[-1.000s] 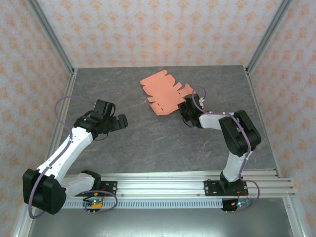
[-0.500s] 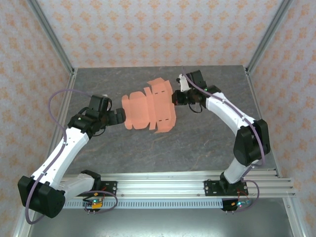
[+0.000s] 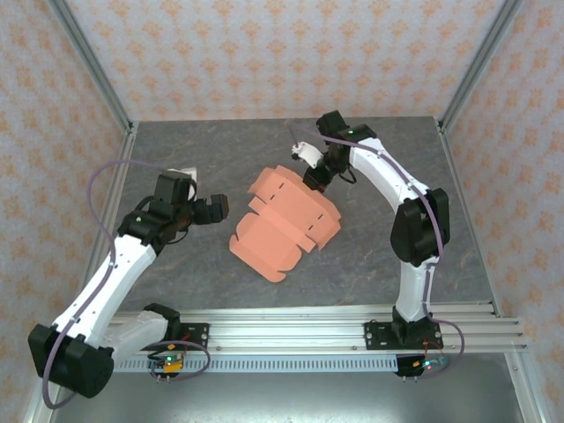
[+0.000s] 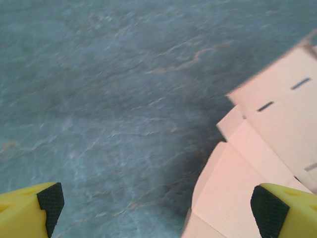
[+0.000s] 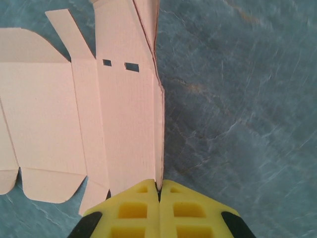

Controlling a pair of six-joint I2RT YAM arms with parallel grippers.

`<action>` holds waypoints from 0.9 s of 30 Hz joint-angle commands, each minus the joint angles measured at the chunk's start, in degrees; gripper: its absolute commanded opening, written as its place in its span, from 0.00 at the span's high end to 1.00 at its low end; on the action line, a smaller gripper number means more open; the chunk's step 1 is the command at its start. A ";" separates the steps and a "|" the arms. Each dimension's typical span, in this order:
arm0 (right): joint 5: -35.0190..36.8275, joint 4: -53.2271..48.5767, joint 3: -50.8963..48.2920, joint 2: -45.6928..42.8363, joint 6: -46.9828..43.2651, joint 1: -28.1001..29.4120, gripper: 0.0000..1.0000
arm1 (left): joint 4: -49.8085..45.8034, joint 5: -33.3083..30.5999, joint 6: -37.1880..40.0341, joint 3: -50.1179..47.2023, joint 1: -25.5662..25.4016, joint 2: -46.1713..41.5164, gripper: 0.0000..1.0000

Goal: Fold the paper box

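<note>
The salmon-orange die-cut card sheet (image 3: pixel 286 220) is unfolded, so all folding seems left. The right gripper (image 3: pixel 315 176) has its jaws clamped on the sheet's far edge; the left gripper (image 3: pixel 216 210) has its jaws apart.

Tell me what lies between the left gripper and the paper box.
Bare table runs from the left gripper to the paper box; top external and left wrist views show it.

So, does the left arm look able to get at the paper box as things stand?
Probably yes. The left gripper is open and faces the paper box, with only bare table between them. The right gripper is shut on the sheet's far edge, clear of that side.
</note>
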 commanded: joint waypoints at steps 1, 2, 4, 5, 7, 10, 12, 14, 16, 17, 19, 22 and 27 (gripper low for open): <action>3.37 -2.77 1.41 0.29 -18.59 2.31 1.00 | 8.95 5.80 4.44 -3.93 0.35 -3.00 0.00; 6.28 -1.65 1.02 0.71 -20.94 3.24 1.00 | 10.36 5.96 4.30 -4.90 0.34 -3.34 0.00; 13.57 1.12 -0.15 1.85 -26.30 5.73 1.00 | 12.17 6.35 3.68 -6.36 0.28 -3.42 0.00; 16.41 2.63 -0.84 2.22 -28.16 6.76 1.00 | 12.54 6.51 3.38 -6.87 0.35 -3.28 0.00; 20.67 7.90 -3.04 2.52 -30.84 8.67 1.00 | 12.54 7.07 2.64 -7.95 0.33 -2.88 0.00; 22.53 14.18 -5.00 2.19 -32.22 10.93 0.95 | 12.99 7.90 1.46 -10.48 0.30 -3.27 0.00; 22.27 15.52 -4.89 2.02 -30.64 12.10 0.80 | 14.79 7.85 -0.37 -13.00 0.32 -4.13 0.00; 20.13 15.37 -4.59 1.33 -26.97 12.34 0.68 | 16.63 6.91 -3.45 -15.21 0.35 -4.63 0.00; 19.18 16.99 -5.88 -0.67 -20.98 12.12 0.66 | 18.98 7.04 -6.35 -17.13 0.33 -4.25 0.00; 18.92 18.28 -7.39 -2.08 -18.17 11.82 0.65 | 19.79 7.42 -7.34 -17.77 0.32 -3.71 0.00; 17.25 22.60 -12.27 -6.06 -10.32 10.82 0.59 | 20.36 7.92 -9.01 -18.38 0.30 -1.79 0.00; 13.88 29.06 -19.68 -12.18 4.76 9.06 0.56 | 21.53 10.17 -9.90 -18.39 0.31 2.04 0.00; 22.57 38.67 -30.42 -19.99 38.81 6.36 0.55 | 25.93 18.03 -13.01 -16.91 0.26 10.13 0.00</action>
